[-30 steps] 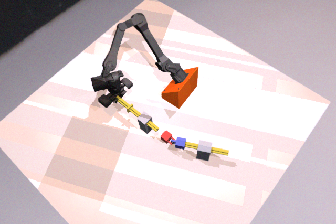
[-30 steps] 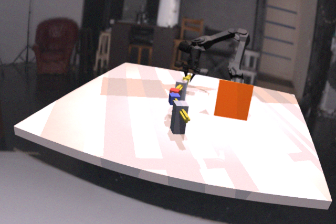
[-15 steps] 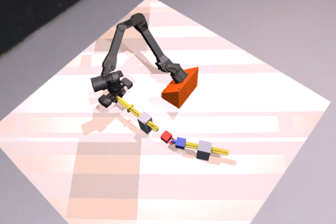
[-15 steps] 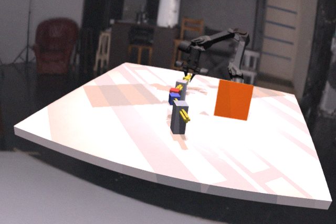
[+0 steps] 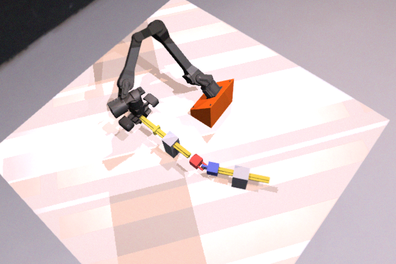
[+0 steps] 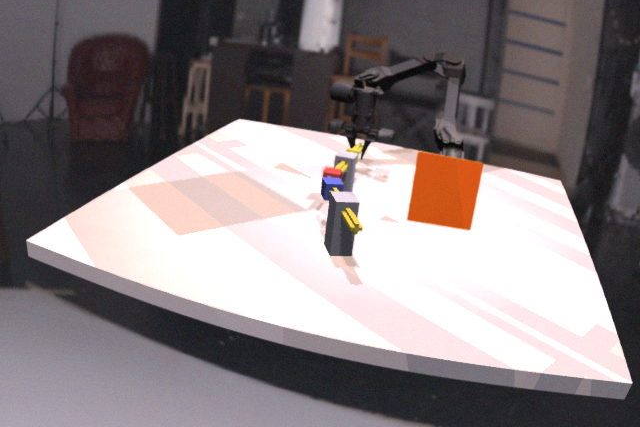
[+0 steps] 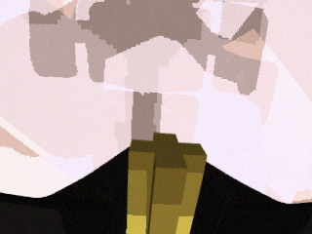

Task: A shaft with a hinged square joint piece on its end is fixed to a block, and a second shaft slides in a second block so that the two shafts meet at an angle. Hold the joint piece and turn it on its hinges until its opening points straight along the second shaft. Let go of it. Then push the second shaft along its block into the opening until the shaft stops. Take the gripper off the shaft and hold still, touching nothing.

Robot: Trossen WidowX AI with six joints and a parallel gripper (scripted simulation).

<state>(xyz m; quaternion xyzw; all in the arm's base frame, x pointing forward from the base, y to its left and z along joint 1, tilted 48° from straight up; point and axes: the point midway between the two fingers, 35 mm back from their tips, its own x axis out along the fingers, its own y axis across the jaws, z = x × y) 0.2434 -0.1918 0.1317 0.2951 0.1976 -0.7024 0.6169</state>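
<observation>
My gripper (image 5: 140, 119) (image 6: 358, 149) is shut on the outer end of the yellow second shaft (image 5: 182, 150) (image 7: 168, 195). This shaft runs through its grey block (image 5: 171, 143) (image 6: 345, 158), with its collar (image 5: 156, 130) on the gripper's side, a little short of the block. Its far tip stands just short of the red joint piece (image 5: 195, 161) (image 6: 332, 172), with a small gap between them. The red piece is hinged to the blue piece (image 5: 212, 168) (image 6: 331, 187) on the fixed yellow shaft (image 5: 259, 178) (image 6: 351, 219), which its grey block (image 5: 240, 177) (image 6: 341, 226) holds. The red opening's inside is not visible.
The orange wedge-shaped base (image 5: 221, 104) (image 6: 445, 190) of the arm stands on the table beside the shafts. The arm arches from it over to the second shaft's outer end. Shadows and pale patterned stripes lie across the table top (image 5: 288, 146) (image 6: 206, 277).
</observation>
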